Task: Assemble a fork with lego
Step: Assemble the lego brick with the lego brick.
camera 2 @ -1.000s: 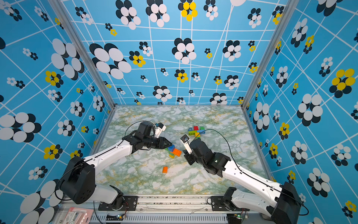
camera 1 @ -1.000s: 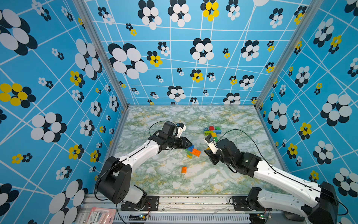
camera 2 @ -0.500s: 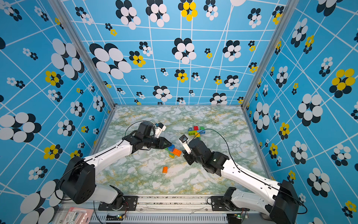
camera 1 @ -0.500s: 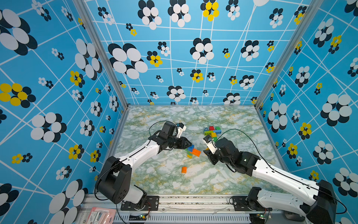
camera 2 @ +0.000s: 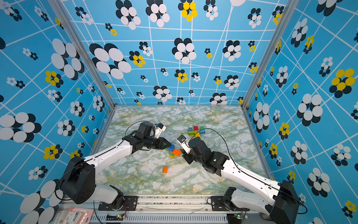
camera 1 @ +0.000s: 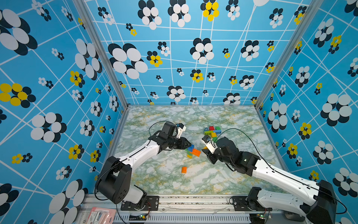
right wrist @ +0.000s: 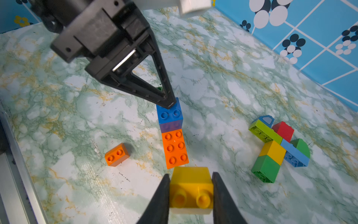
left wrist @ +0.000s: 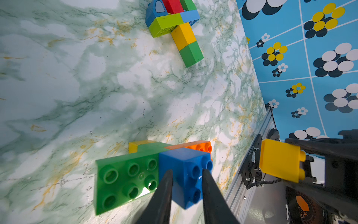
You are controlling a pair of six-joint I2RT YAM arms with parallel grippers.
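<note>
In the middle of the marble table lies a joined lego piece: a blue brick [left wrist: 186,161], a green plate [left wrist: 126,174] and an orange brick [right wrist: 174,149], with a bit of yellow behind. My left gripper [left wrist: 187,174] is shut on the blue brick [camera 1: 191,148], one finger on each side. My right gripper [right wrist: 190,186] is shut on a yellow brick [right wrist: 190,182], studs toward the camera, held just off the orange end [camera 1: 196,152]. The yellow brick [left wrist: 279,163] also shows in the left wrist view.
A joined cluster of lime, red, blue, yellow and green bricks [camera 1: 212,131] lies behind the right arm, and shows too in the right wrist view [right wrist: 275,147]. A loose orange brick [camera 1: 184,169] lies nearer the front. Patterned walls close three sides; a metal rail [camera 1: 174,201] runs along the front.
The left jaws have narrowed onto the blue brick. The right arm has crept slightly left toward the joined piece, still holding the yellow brick.
</note>
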